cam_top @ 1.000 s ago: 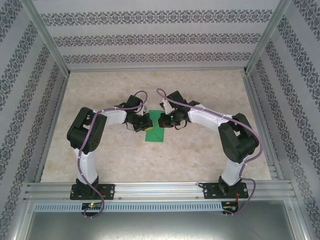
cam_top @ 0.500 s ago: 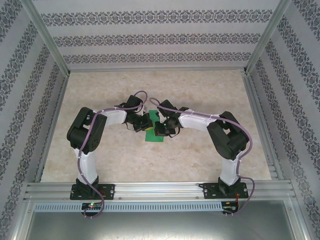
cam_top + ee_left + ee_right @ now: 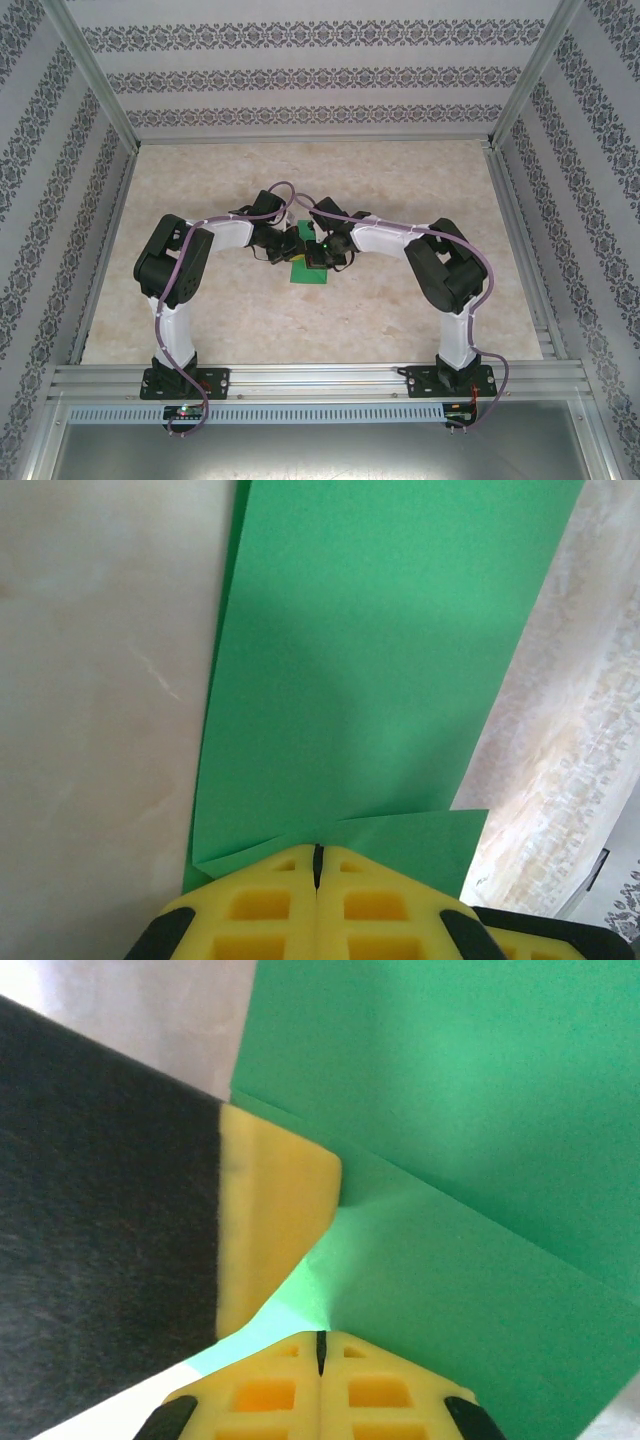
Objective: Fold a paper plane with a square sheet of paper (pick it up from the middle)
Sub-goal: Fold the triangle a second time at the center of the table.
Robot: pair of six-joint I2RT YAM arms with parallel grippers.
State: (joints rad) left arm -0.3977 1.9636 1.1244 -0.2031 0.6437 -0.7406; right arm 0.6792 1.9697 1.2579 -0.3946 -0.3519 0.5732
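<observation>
On green sheet (image 3: 360,680): L tool (image 3: 318,850) + R tool (image 3: 321,1338) clenched (tips touching it).

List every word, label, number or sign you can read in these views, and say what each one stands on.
There is no readable text.
The square sheet of paper: plain green, unmarked.
The left gripper and right gripper: bare yellow, no lettering.
The wall bands: ornamental pattern, not letters.
The arm bases: any marking is too small to read.

Right gripper (image 3: 320,1338) moved left onto the paper (image 3: 450,1110).
</observation>
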